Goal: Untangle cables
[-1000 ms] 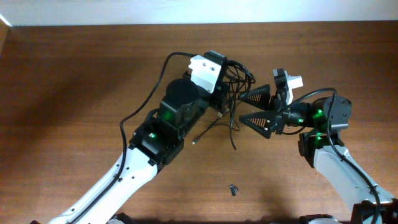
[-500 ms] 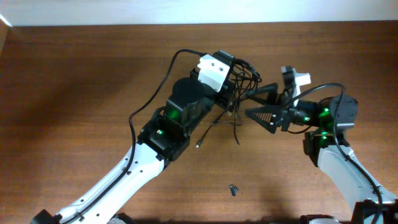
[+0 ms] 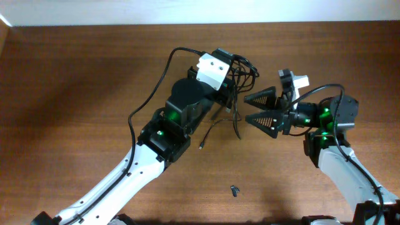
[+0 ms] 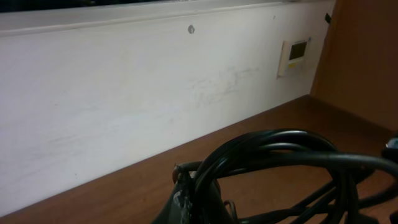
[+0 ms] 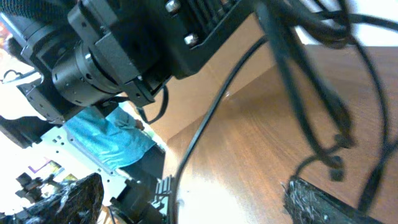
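Cables in a knot, untangling barely begun.

The left gripper [image 3: 228, 90] pinches the cables [image 3: 240, 72] as a lifted bundle. The loops bunch just beyond its fingers and loose ends trail down to the table [image 3: 75, 94] beneath it. The right gripper [image 3: 246, 109] faces it, spread wide and empty, with its tips just beside the dangling strands. No strand looks separated, so nearly all the work seems left. No containers show. A small dark piece [image 3: 234, 190] lies well apart from both grippers.

Overhead straight down on table [image 3: 62, 94], left wrist close, facing wall [image 4: 124, 93], right wrist close, facing left arm [image 5: 124, 40], cables [image 4: 267, 149] shared
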`<state>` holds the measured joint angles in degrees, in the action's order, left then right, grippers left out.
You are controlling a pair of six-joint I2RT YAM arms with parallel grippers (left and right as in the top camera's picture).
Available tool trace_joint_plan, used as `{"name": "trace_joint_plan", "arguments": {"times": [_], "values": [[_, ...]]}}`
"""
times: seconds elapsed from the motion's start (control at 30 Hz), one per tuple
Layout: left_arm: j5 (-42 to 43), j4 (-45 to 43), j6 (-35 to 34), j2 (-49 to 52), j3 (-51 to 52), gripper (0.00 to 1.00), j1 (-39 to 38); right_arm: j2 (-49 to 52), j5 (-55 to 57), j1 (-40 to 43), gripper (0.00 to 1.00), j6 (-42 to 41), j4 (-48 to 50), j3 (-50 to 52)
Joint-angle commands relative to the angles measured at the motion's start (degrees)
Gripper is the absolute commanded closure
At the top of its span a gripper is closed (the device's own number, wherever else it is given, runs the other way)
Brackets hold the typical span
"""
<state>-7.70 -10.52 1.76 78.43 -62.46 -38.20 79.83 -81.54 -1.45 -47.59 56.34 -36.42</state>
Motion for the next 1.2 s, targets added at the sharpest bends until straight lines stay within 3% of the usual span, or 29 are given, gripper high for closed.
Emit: {"name": "trace_joint_plan", "arguments": {"times": [0.0, 0.47, 0.73, 0.93, 1.07, 1.17], "values": [[-0.7, -0.4, 0.7, -0.3, -0.5, 1.0, -0.3, 0.0, 1.4, -1.3, 0.06, 0.6, 0.5, -0.2], [-0.6, 1.7, 0.7, 1.7, -0.5, 1.0, -6.3, 0.0, 9.1, -1.2, 0.08, 0.6, -0.9, -0.2], [1.5, 2.5, 0.7, 1.7, -0.5, 1.0, -7.0, 0.0, 10.7, -1.2, 0.51, 0.6, -1.5, -0.2], [1.5, 2.5, 0.7, 1.7, -0.5, 1.0, -7.1, 0.0, 11.7, -1.2, 0.69, 0.6, -1.5, -0.2], [0.8, 2.4, 0.7, 1.7, -0.5, 1.0, -7.0, 0.0, 11.4, -1.2, 0.93, 0.6, -1.5, -0.2], [-5.9, 2.4, 0.7, 1.7, -0.5, 1.0, -7.0, 0.0, 10.0, -1.2, 0.96, 0.6, -1.2, -0.2]]}}
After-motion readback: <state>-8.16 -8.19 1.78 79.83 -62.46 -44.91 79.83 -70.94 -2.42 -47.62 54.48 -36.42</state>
